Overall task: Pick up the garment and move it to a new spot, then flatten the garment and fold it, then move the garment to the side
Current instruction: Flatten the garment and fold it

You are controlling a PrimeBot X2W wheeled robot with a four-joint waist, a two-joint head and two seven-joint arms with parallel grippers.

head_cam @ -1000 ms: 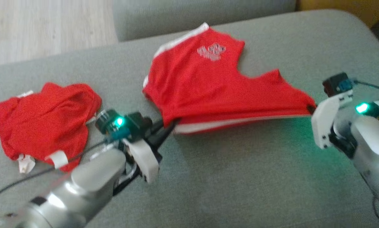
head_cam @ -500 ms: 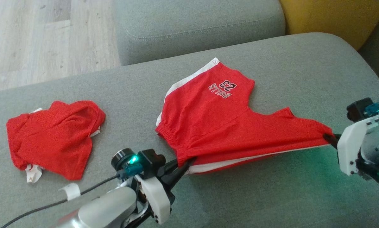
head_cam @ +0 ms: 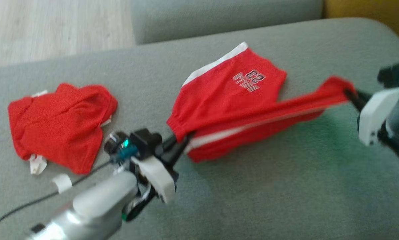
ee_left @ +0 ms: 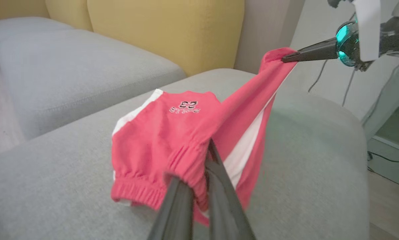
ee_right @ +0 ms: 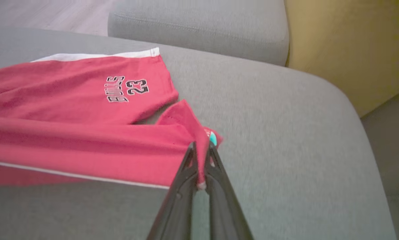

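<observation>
Here, the work lies on a wide grey sofa seat (head_cam: 252, 193), finely woven and rounded at its far right corner. Beyond it sits another grey cushion (head_cam: 219, 16), with pale wood floor (head_cam: 52, 26) to its left and a mustard-yellow backrest (ee_right: 346, 50) to its right. Green light from the arms tints the seat near the right edge. A second red garment (head_cam: 62, 126) lies crumpled on the left part of the seat, well apart from the work, with a white tag (head_cam: 37, 164) at its near edge.

The shorts (head_cam: 232, 96) are red with a white side stripe and a small "BULLS 23" print near one leg hem. That printed leg lies flat on the middle of the seat. The rest is pulled into a taut, folded band, lifted off the seat between the two arms. The left hand (head_cam: 183, 141) is clenched on the gathered elastic waistband at the band's near end. The right hand (head_cam: 349, 93) is clenched on the hem of the other leg at the far right end, and in the left wrist view it is the higher of the two.
</observation>
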